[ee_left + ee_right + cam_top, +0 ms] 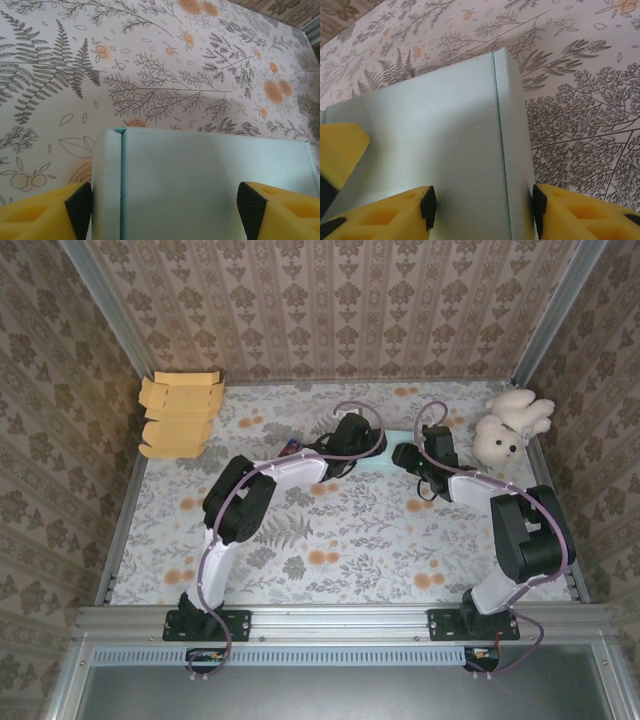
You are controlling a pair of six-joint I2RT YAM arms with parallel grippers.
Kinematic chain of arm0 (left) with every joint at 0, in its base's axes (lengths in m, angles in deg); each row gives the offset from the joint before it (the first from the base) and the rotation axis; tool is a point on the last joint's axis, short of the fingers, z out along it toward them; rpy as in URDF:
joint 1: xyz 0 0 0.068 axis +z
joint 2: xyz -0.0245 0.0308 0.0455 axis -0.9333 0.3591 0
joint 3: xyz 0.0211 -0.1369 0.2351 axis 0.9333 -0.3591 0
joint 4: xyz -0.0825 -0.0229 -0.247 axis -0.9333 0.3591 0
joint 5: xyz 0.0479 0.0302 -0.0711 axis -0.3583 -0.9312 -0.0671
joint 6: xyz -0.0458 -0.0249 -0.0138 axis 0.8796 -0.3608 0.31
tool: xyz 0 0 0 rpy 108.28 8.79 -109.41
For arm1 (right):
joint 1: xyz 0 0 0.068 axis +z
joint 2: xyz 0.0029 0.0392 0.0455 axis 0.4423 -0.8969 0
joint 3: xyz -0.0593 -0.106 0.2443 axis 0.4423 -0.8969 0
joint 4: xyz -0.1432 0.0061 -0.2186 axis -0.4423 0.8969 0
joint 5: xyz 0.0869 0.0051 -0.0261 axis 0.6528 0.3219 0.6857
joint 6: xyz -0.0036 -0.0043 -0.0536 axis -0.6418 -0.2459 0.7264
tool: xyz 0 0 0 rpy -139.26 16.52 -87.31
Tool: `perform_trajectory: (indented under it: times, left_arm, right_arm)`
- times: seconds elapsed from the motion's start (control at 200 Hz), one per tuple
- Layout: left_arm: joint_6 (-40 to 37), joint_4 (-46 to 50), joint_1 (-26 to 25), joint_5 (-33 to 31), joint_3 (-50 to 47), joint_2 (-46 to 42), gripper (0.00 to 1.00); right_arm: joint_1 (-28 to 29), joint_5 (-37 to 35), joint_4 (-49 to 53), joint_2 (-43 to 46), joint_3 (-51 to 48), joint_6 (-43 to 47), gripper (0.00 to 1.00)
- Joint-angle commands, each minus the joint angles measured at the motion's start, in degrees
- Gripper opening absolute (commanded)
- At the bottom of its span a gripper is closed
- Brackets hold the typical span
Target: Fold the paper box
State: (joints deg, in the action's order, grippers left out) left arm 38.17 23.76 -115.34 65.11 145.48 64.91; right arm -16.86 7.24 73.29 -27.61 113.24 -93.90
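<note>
Paper box, pale mint, lies flat on the floral table, just left of the white plush bear. The left gripper reaches it from the side away from the bear, fingers spread wide, one pad at the box's folded edge. The right gripper comes from the bear's side, fingers half spread astride the other edge; I cannot tell whether they pinch it.
</note>
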Motion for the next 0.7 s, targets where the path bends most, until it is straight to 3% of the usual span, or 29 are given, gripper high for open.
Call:
perform_trajectory:
  times: [0.0, 0.48, 0.695]
  left_arm:
    - [-1.65, 0.10, -0.38, 3.88, 4.55, 1.70, 0.78]
    - [-0.35, 0.57, 1.25, 3.78, 7.12, 6.54, 0.78]
    - [-0.66, 2.59, 1.89, 0.85, 6.90, 5.99, 0.80]
  right_arm:
    - [-0.83, 2.24, -4.30, -1.73, 2.27, -1.02, 0.55]
    - [-3.23, 1.54, -4.70, -3.74, 2.98, -0.82, 0.56]
    - [-3.50, -0.60, -4.13, -3.20, 2.36, -0.77, 0.59]
